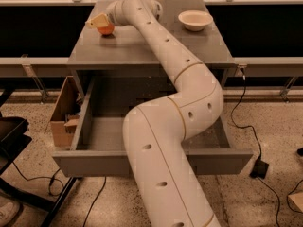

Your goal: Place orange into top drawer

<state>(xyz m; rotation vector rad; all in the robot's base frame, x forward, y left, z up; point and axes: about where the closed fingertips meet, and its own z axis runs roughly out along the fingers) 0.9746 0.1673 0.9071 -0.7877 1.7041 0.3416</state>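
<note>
The orange [107, 29] sits on the grey cabinet top [142, 46] near its back left corner. My gripper [98, 21] is right at the orange, over its upper left side but not yet touching it. My white arm reaches up from the lower foreground across the cabinet to that spot. The top drawer [102, 132] is pulled wide open below the cabinet top. Its grey floor shows on the left. My arm hides the middle of its floor and of its front panel [90, 163].
A cream-white bowl [195, 19] stands at the back right of the cabinet top. A brown cardboard box [63, 112] stands against the drawer's left side. Cables and a black pedal [259, 168] lie on the floor at right. A black stand [14, 136] is at left.
</note>
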